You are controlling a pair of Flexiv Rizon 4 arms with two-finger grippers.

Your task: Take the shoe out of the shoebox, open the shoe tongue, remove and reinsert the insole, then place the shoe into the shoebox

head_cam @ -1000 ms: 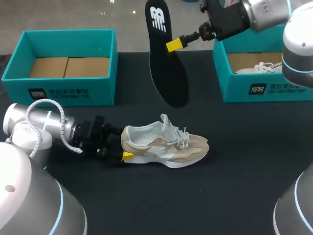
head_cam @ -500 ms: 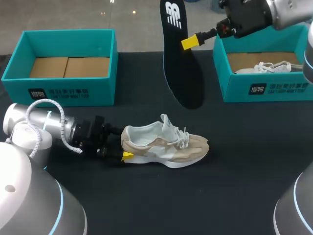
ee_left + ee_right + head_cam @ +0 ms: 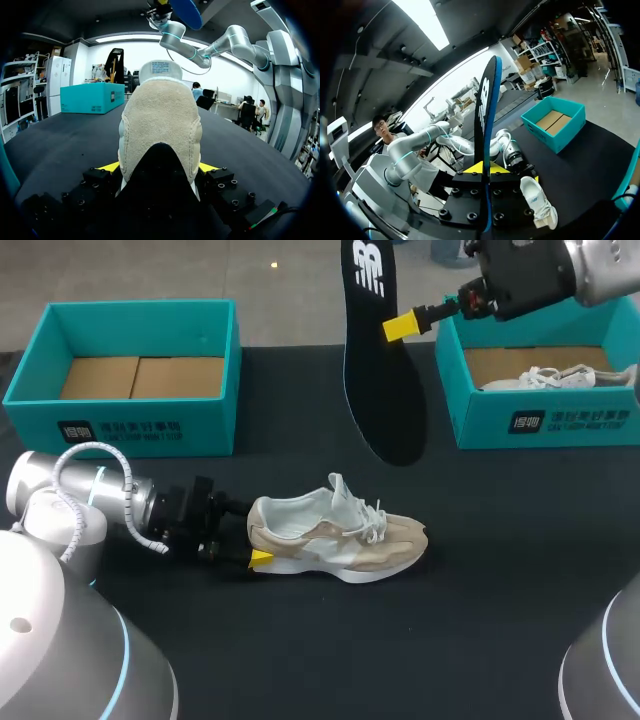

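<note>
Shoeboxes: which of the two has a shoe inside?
The right shoebox, on the right arm's side: a white shoe lies in it. The left shoebox shows only its bare cardboard floor.

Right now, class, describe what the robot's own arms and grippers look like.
Left arm and right arm are rounded silver-grey tubes with light-blue rings at joints; a looped white cable runs along the left. Left gripper and right gripper are black bolt-studded blocks with bright yellow fingertips.

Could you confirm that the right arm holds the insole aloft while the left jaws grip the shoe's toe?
Not quite: the left jaws grip the shoe by its heel, as the head view shows; the rest is right.
</note>
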